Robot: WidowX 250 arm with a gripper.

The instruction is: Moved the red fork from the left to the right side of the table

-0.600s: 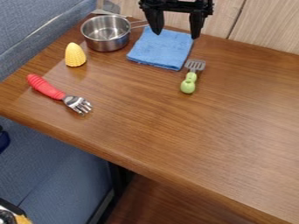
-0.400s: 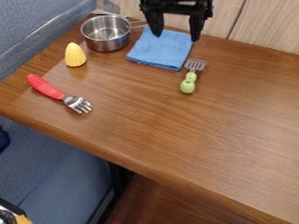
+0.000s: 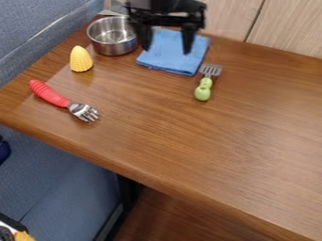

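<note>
From here I see the black gripper (image 3: 168, 46) hanging over the blue cloth (image 3: 170, 52), its two fingers spread wide with nothing between them. The red fork (image 3: 52, 95) lies on the left side of the table (image 3: 182, 150), tines towards the middle, near the yellow corn (image 3: 80, 60) and well apart from the green-handled spatula (image 3: 204, 88).

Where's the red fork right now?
In the camera view, the red-handled metal fork lies at the table's left side, just below the yellow toy corn.

Pot (image 3: 113, 45), corn (image 3: 80, 60), blue cloth (image 3: 168, 59), green-handled spatula (image 3: 204, 88).
</note>
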